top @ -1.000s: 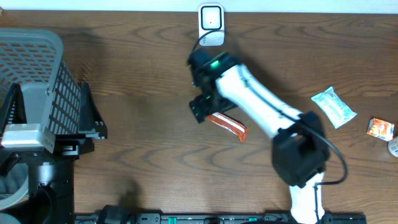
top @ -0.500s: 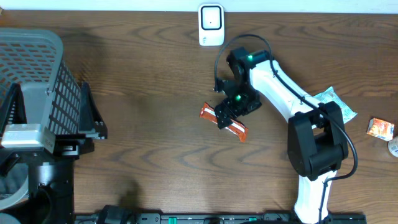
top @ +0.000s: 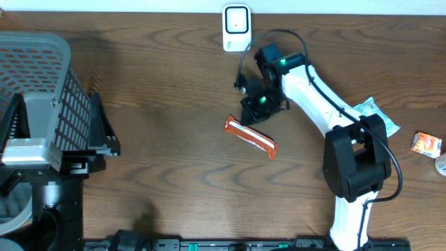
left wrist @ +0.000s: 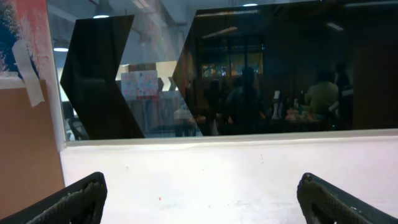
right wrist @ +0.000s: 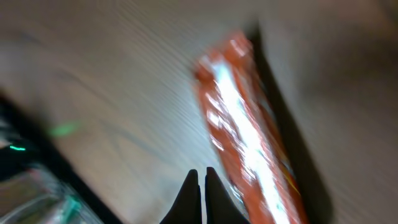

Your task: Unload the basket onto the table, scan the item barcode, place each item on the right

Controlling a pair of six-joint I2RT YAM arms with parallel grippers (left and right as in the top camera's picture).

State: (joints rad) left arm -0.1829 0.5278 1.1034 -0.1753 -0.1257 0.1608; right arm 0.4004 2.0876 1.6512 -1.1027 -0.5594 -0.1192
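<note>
Foil is glinting on the long orange snack packet [top: 249,137], which is lying slantwise on the brown wooden surface [top: 160,153], near the middle. The right fingers [right wrist: 190,198] are pressing together on nothing, hanging just beside the packet's edge (the wrist view is blurring badly). From overhead they are sitting between the packet and the white box-shaped barcode scanner [top: 236,28] at the far edge. The left fingers [left wrist: 78,198] are standing spread wide, gripping nothing, facing a white wall [left wrist: 217,174]. A grey mesh basket [top: 35,77] is occupying the left side. A white-and-blue pouch [top: 375,120] and a small orange sachet [top: 426,143] are lying far right.
</note>
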